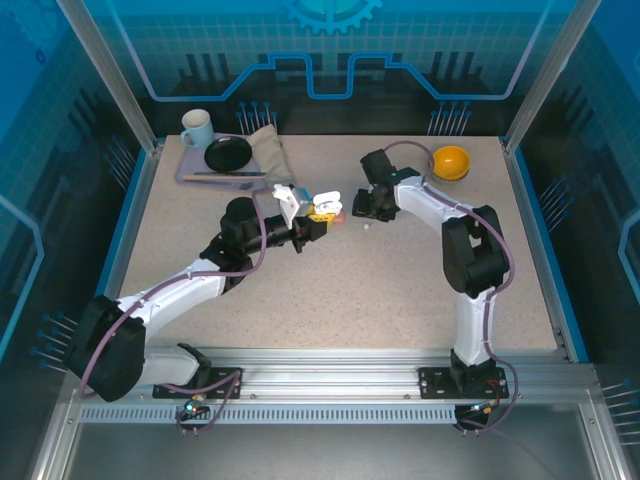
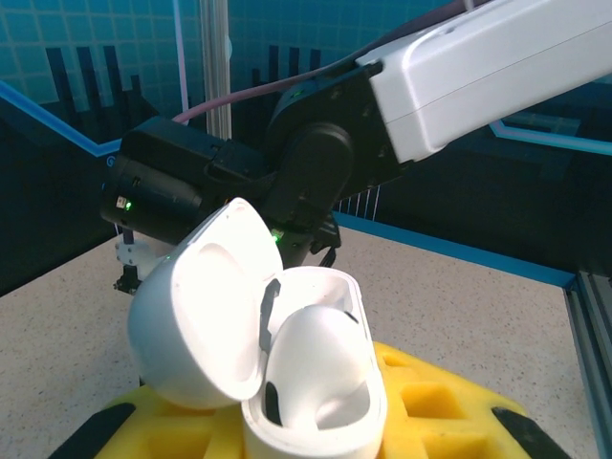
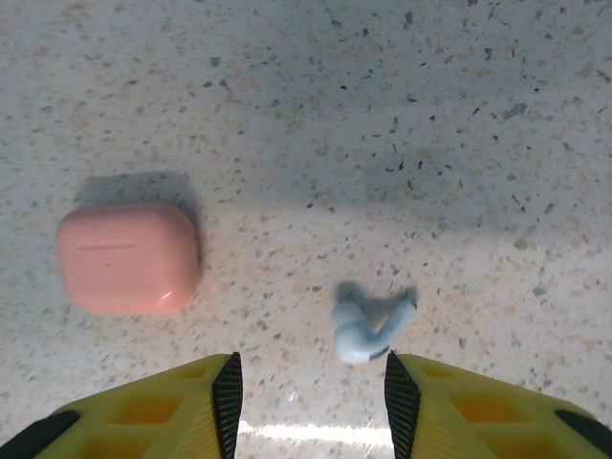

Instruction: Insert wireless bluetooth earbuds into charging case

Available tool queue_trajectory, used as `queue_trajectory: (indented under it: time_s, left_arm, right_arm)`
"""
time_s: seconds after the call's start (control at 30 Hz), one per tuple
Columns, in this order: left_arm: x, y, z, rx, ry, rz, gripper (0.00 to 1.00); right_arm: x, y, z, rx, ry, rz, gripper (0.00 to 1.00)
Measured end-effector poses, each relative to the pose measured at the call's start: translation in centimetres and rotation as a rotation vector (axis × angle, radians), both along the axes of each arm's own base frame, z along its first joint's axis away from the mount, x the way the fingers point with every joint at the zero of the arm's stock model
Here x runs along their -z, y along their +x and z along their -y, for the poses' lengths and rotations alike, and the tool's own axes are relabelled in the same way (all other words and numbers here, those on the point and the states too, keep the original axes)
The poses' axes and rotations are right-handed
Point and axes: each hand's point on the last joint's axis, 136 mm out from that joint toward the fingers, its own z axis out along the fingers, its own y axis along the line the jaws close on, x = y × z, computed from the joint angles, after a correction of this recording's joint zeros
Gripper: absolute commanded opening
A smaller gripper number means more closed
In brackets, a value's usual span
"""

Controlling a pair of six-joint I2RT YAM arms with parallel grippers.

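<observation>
A white charging case [image 2: 316, 382] with its lid [image 2: 196, 306] flipped open to the left is held above the table, my left gripper [image 2: 316, 430] shut on its base between yellow fingers. A bud sits in its white inside. From above, that case [image 1: 325, 201] and the left gripper [image 1: 320, 212] hang mid-table. My right gripper [image 3: 311, 397] stands open, pointing down just over the table. One white earbud [image 3: 368, 325] lies loose on the table just beyond its fingertips, ahead of the right one [image 3: 406, 397]. A shut salmon-pink case [image 3: 127, 258] lies further left.
A purple tray [image 1: 190, 172] at the back left carries a mug [image 1: 196, 128], a black dish [image 1: 228, 153] and a cloth [image 1: 268, 152]. An orange bowl [image 1: 451, 161] sits at the back right. The right arm's wrist [image 2: 316, 163] looms just behind the held case.
</observation>
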Motion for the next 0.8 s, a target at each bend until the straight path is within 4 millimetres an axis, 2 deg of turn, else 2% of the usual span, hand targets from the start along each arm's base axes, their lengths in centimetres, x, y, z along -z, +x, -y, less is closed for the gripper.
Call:
queue_trajectory:
  time_s: [0.27, 0.43, 0.53, 0.6, 0.7, 0.8]
  left_arm:
    - [0.4, 0.0, 0.0, 0.0, 0.01, -0.011, 0.0]
    - [0.3, 0.1, 0.0, -0.004, 0.01, -0.01, 0.0]
    - [0.3, 0.1, -0.1, -0.007, 0.01, -0.01, 0.0]
    - [0.3, 0.1, -0.1, -0.007, 0.01, -0.01, 0.0]
    - [0.3, 0.1, -0.1, -0.007, 0.01, -0.011, 0.0]
    - [0.3, 0.1, -0.1, -0.007, 0.01, -0.01, 0.0]
  right_arm:
    - [2.5, 2.3, -0.8, -0.023, -0.011, -0.016, 0.45]
    - [3.6, 1.7, -0.6, -0.025, -0.014, -0.037, 0.44]
    - [4.5, -0.3, 0.0, -0.02, -0.012, -0.056, 0.43]
    - [4.1, -1.8, 0.3, -0.017, 0.001, -0.053, 0.42]
    - [3.1, -5.6, 0.3, -0.032, 0.008, -0.063, 0.43]
    - [1.2, -9.1, -1.0, -0.071, 0.022, -0.029, 0.43]
